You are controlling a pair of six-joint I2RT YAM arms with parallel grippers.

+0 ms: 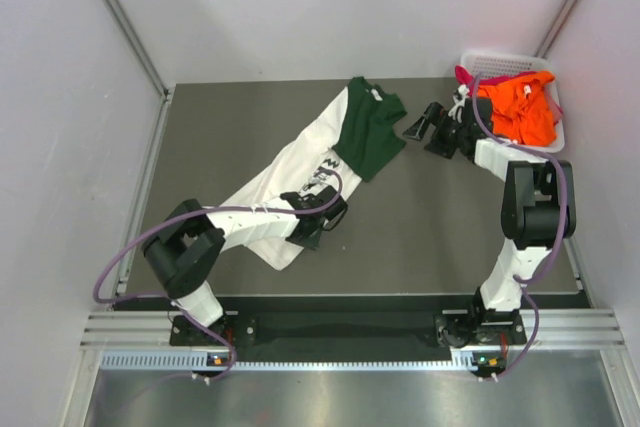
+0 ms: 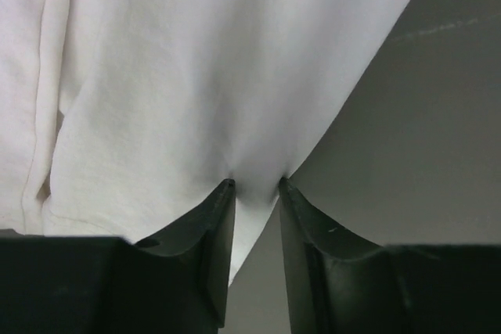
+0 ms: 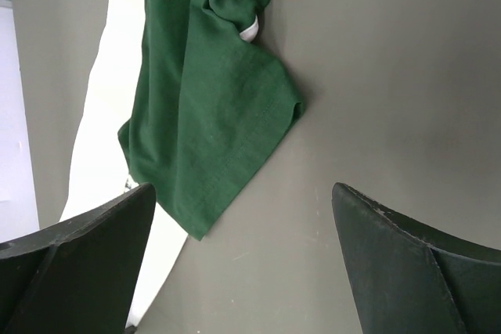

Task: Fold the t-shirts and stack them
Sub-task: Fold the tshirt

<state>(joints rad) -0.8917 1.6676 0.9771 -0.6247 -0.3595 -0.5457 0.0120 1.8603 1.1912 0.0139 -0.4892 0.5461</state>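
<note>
Now the white t-shirt [image 1: 285, 175] lies spread slantwise across the middle of the desk [image 1: 430, 232], running from the lower left toward the upper centre of the top view. Its dark green part [image 1: 370, 132] is crumpled at the upper end, and a little black print shows near the middle of the cloth.

The left tool [image 1: 322, 209] sits low on the lower right edge of this shirt. In the left wrist view the left tool [image 2: 257, 185] stands narrow, with a puckered fold of the white cloth [image 2: 196, 76] pinched between its two tips; bare desk fills the right of that frame.

The right tool [image 1: 416, 128] is in the upper right of the top view, just beside the green part and apart from it. In its own view the right tool [image 3: 243, 187] stands wide with only bare desk between the fingers, and a green corner [image 3: 211, 131] lies in the upper left of that frame.

At the top right corner of the desk a white basket [image 1: 500, 55] holds an orange t-shirt [image 1: 525, 112] and a magenta t-shirt [image 1: 467, 76], both bunched up
</note>
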